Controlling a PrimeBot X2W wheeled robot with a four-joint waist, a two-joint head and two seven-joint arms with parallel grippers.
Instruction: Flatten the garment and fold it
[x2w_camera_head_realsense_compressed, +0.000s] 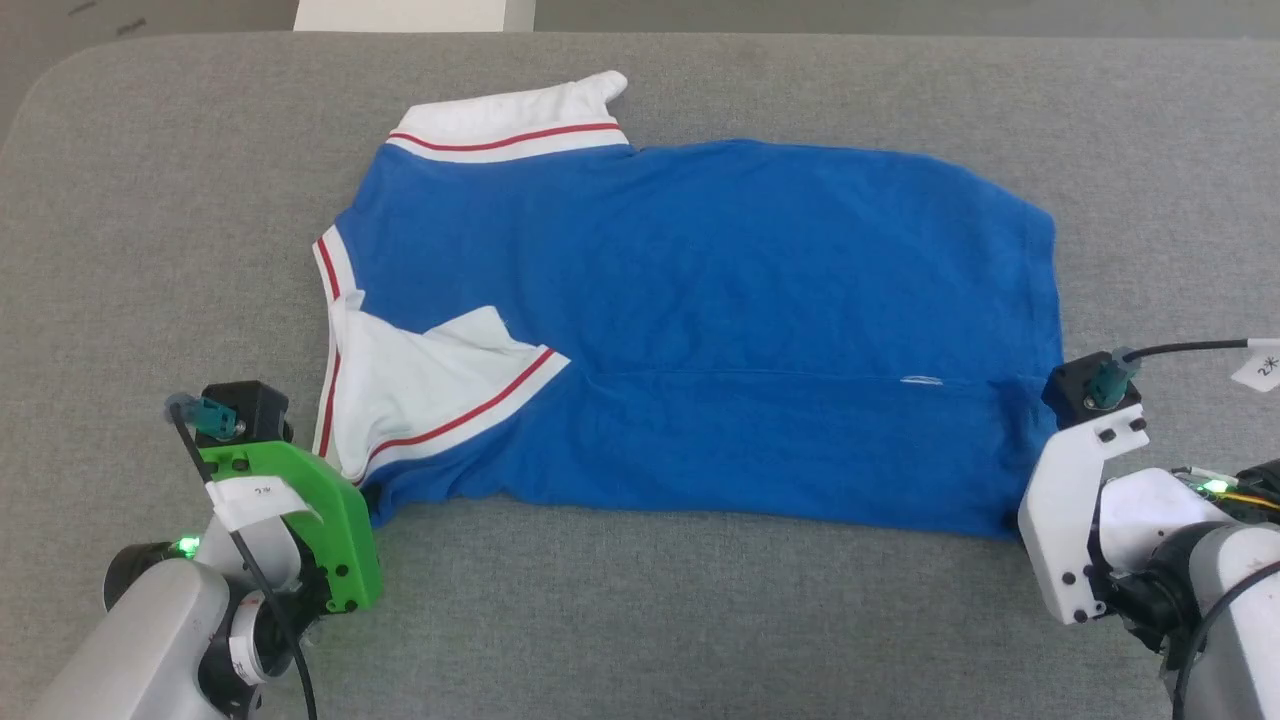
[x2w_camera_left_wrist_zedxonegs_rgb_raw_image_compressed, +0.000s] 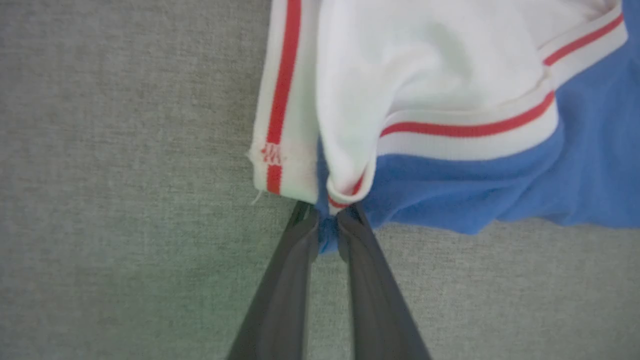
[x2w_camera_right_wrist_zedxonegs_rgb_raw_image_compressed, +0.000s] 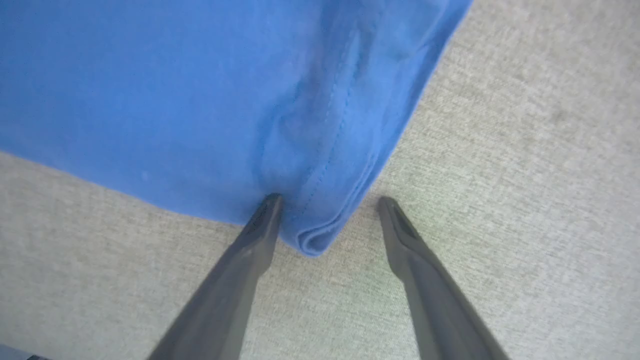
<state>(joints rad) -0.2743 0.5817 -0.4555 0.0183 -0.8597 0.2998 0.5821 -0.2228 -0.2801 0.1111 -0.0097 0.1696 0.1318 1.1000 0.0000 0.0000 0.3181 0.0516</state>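
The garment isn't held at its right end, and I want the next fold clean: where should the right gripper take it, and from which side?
I'd pinch the doubled hem corner of the garment, coming in low from the near edge. The layers stack there, and the open right gripper straddles it; the left gripper is shut on the opposite corner.

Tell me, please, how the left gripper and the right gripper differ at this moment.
The left gripper is shut on the garment; the right gripper is open, astride a corner without pinching it. The left gripper is at the white, red-striped sleeve end; the right gripper is at the plain blue hem end. Both sit at the garment's near edge.
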